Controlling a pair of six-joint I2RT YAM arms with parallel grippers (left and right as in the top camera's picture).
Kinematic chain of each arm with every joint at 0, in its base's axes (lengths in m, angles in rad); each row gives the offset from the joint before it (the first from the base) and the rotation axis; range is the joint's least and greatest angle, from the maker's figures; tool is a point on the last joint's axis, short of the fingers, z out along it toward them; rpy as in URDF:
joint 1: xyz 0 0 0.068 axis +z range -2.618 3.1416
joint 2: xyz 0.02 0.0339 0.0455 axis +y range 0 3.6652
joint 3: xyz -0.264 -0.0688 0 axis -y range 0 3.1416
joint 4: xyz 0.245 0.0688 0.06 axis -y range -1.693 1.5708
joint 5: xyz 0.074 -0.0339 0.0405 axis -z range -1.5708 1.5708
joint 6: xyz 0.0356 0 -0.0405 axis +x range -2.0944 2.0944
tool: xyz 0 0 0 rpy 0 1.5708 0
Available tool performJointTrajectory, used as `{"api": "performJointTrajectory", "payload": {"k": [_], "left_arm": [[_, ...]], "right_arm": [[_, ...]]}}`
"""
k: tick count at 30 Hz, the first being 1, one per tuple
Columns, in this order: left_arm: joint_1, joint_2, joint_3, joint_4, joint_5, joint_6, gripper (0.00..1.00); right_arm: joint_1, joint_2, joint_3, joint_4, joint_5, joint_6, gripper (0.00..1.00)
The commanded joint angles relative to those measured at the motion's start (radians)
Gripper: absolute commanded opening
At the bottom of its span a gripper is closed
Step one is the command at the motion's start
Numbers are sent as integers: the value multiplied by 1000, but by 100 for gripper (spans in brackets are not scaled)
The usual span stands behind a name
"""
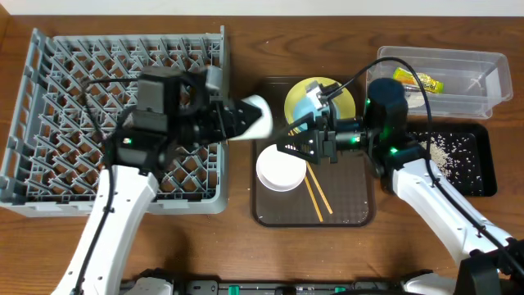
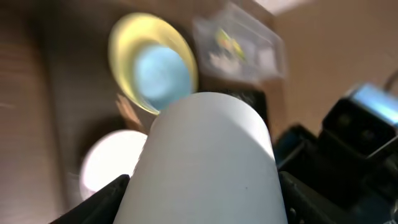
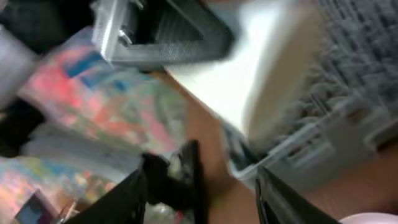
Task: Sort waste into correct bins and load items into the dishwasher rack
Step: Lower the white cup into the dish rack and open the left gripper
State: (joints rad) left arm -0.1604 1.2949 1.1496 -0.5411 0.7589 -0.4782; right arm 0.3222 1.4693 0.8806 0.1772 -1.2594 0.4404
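Note:
My left gripper (image 1: pixel 244 119) is shut on the small white cup (image 1: pixel 259 116), held sideways in the air between the dishwasher rack (image 1: pixel 49 82) and the brown tray. In the left wrist view the cup (image 2: pixel 205 143) fills the space between both fingers. Just right of the cup, my right gripper (image 1: pixel 288 141) stands open with nothing in it; the right wrist view, blurred, shows the cup (image 3: pixel 267 68) ahead of it. The light blue bowl (image 1: pixel 309 100) sits on the yellow plate (image 1: pixel 344 97). The white bowl (image 1: pixel 280 168) and the chopsticks (image 1: pixel 316 193) lie on the tray.
The brown serving tray (image 1: pixel 352 209) lies in the middle. The clear tub (image 1: pixel 483 70) at the back right holds the yellow-green wrapper (image 1: pixel 417 81) and tissue. In front of it the black tray (image 1: pixel 483 176) carries rice-like scraps (image 1: pixel 452 152).

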Motion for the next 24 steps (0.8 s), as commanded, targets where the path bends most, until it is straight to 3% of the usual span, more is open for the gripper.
{"api": "performJointTrajectory", "payload": {"k": [1,6,12,17,20,24], "left_arm": [[76,-13,13,-10,-116,68,55],[183,-43,15,-78,-271,159,55],[259,-55,51,-202,-563,264,56],[270,-51,55,-286,-735,267,56],[270,-34,55,-349,-800,267,56],[270,22,50,-389,-835,264,56]], "right_arm": [[-18,-11,8,-93,218,-192,50],[-43,-11,9,-199,372,-233,47],[-74,-11,56,-391,510,-295,44],[-75,-11,216,-752,811,-396,46],[-75,-11,283,-880,953,-397,48],[-74,-11,301,-930,982,-397,49]]}}
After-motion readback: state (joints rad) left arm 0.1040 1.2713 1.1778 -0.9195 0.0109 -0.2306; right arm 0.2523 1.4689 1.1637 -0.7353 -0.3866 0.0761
